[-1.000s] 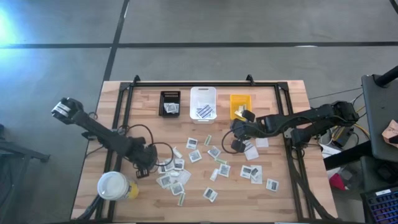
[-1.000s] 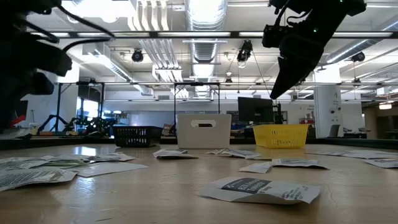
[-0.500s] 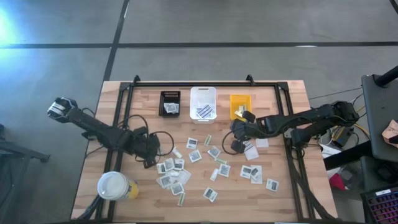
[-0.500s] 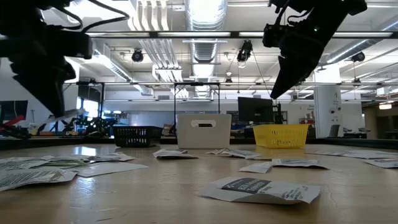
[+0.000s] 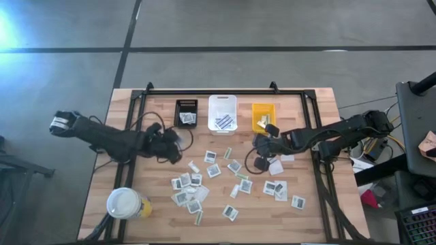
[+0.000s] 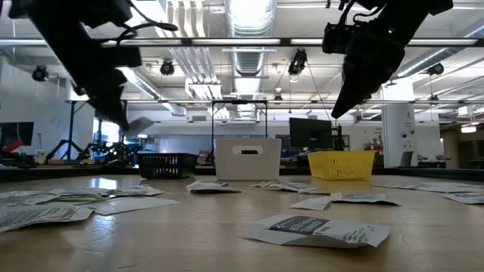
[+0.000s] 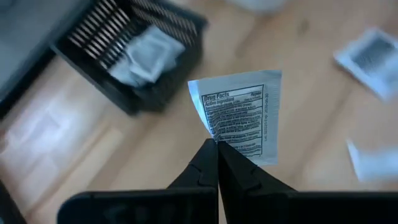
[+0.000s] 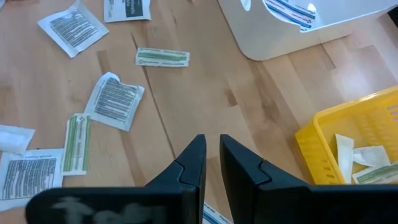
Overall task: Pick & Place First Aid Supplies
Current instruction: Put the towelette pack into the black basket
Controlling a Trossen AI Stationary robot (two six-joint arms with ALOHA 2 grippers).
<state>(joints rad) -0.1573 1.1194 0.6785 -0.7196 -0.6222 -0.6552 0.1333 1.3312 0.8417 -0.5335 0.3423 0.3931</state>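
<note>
Pinching a white square paper packet with dark printed text point(image 7: 241, 112) by its corner, the left gripper point(image 7: 216, 144) hangs above the wooden table point(image 5: 157, 224) near the small black slatted bin point(image 5: 186, 112) (which already contains pale packets). The right gripper point(image 8: 211, 146), fingers a narrow gap apart and empty, hovers beside the small yellow bin point(image 8: 354, 143). Many more flat packets point(image 5: 211, 184) lie scattered mid-table; the white bin point(image 5: 223, 113) sits between the other two.
</note>
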